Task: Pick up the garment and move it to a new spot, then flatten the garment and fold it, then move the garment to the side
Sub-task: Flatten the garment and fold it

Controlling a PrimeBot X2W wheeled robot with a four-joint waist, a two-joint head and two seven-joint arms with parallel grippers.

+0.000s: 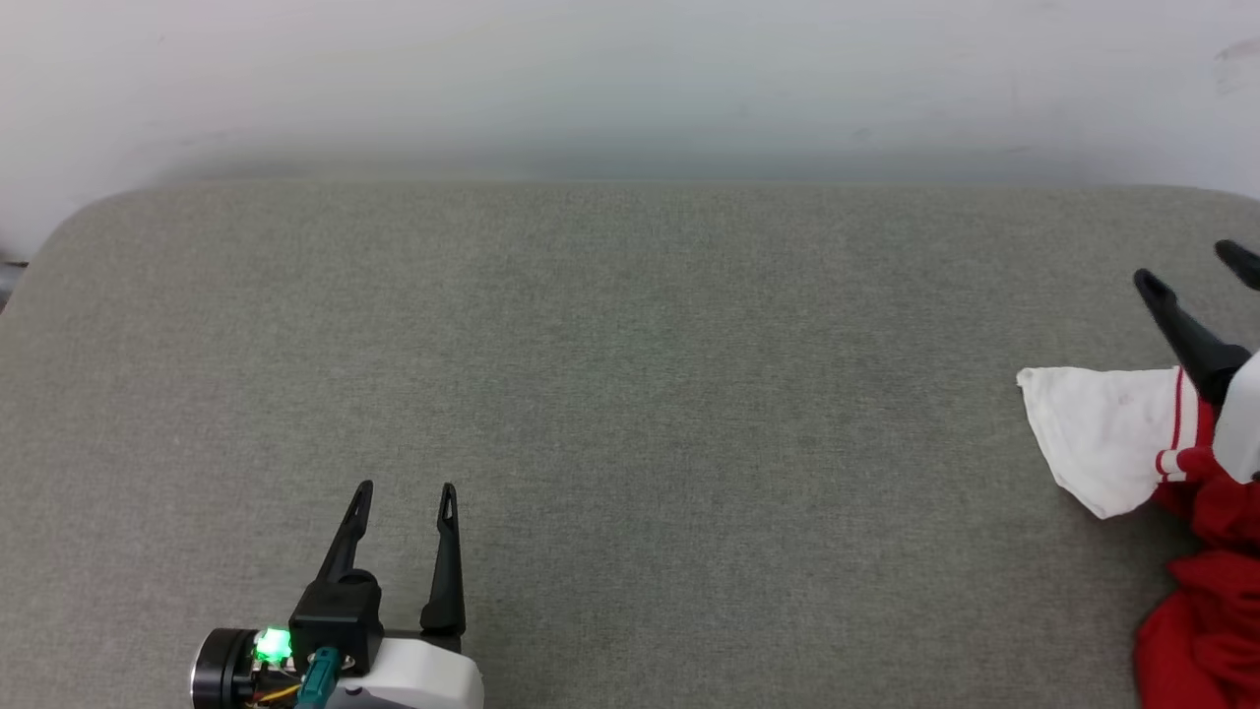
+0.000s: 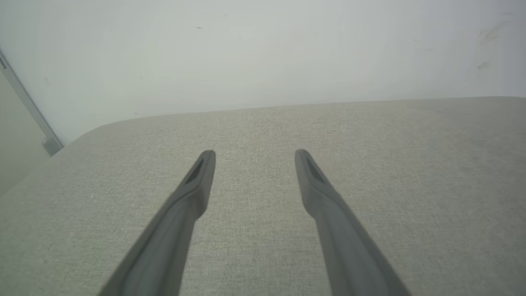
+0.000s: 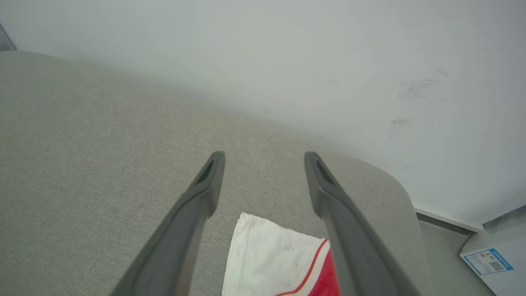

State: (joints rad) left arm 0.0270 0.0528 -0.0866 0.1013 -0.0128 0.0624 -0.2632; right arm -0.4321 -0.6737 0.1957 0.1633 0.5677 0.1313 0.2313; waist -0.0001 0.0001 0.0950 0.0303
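Grey tabletop [image 1: 630, 394]; garment [image 1: 1102, 438] bunched just beneath my spread right gripper [image 1: 1184, 264], left gripper [image 1: 407, 487] spread too; pickup probably next: lower, pinch

Left gripper [image 1: 408, 486]: two long black fingers [image 1: 445, 561], tapering, with a slot near each tip. Black blocky mount [image 1: 340, 606], glossy white shell [image 1: 423, 679]. Black round collar [image 1: 219, 668] with green light [image 1: 273, 645]; teal plug [image 1: 322, 679]; yellow-orange wires [image 1: 276, 694]. Right gripper [image 1: 1183, 262]: matching black fingers, white casing [image 1: 1242, 414].

Garment [image 1: 1102, 433] is partly bunched up at the worktop's [image 1: 630, 394] right edge. The right gripper [image 1: 1184, 266] is spread wide beside it, and the left gripper [image 1: 406, 489] sits lower left, fingers apart.
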